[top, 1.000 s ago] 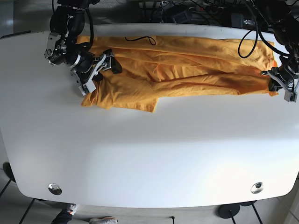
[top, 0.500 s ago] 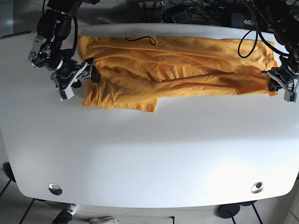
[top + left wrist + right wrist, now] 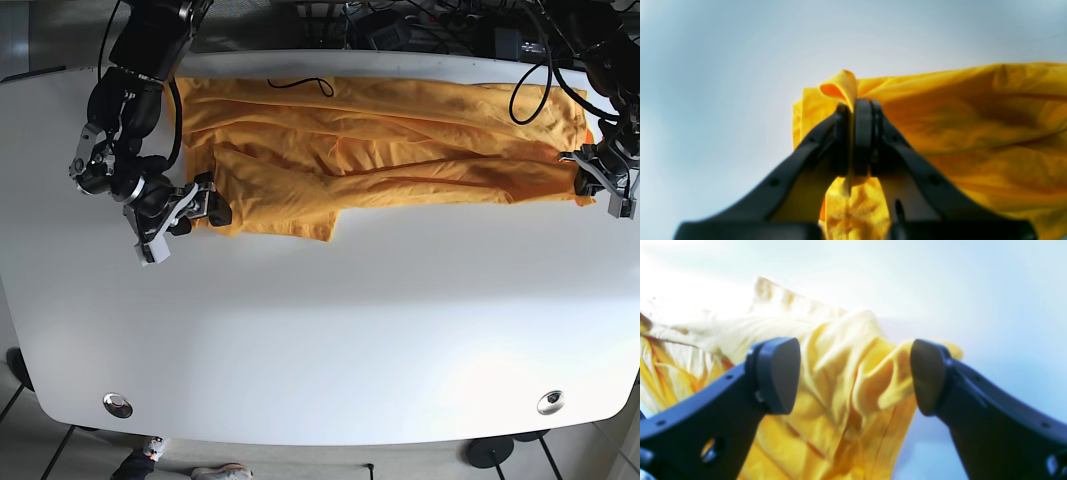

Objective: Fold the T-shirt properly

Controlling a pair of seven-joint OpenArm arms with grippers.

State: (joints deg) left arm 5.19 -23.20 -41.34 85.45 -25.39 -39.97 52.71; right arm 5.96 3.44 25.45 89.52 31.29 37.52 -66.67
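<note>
T-shirt (image 3: 380, 150) is orange and spread in a long wrinkly band across the far half of the white table (image 3: 330, 330), roughly from 10 o'clock over to 2 o'clock in the base view, with a bunched flap hanging toward the middle at its left end

Left gripper (image 3: 857, 133) is closed tight, pads pressed together with a fold of the shirt's edge pinched between them, a little loop of cloth poking out above the tips. In the base view that's the arm over at 3 o'clock, holding the far right end of the shirt

Right gripper (image 3: 853, 376) is wide open with nothing in it, jaws straddling a crumpled ridge of fabric at the shirt's corner around 9 o'clock. Can't quite tell if the pads are touching cloth yet, looks like there's a gap on both sides

My guess on handling: thin, light, floppy stuff, it'll sag and drag, and a shallow pinch could slip out. I'd grab right at the hem corner, through all the bunched layers, so both ends lift evenly

There's also a thin black cable (image 3: 303, 83) lying on the shirt near 12 o'clock, might snag
</note>
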